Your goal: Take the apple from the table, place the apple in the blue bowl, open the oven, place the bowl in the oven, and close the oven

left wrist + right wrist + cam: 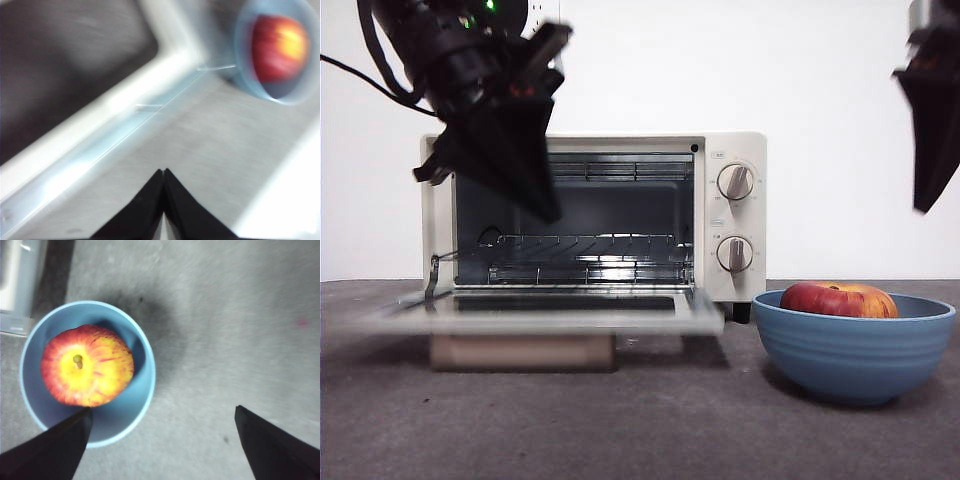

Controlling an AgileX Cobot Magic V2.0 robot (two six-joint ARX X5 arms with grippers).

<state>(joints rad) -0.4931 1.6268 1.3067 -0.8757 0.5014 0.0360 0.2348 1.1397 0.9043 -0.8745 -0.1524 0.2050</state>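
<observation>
Red and yellow, the apple (838, 298) lies inside the blue bowl (855, 345), which stands on the dark grey table (650, 430) just beside the oven (595, 225), on its knob side. The oven's door (535, 312) is down and lies flat in front of the cavity, where a wire rack (585, 250) shows (a tan block sits under the door's front edge). The left gripper (163, 172) hangs over the open door in front of the oven's far side from the bowl, its two black jaws pressed together with nothing between them; its wrist view is blurred. The right gripper (162, 412) hovers above the table next to the bowl, jaws spread wide and empty, one jaw over the bowl's rim.
</observation>
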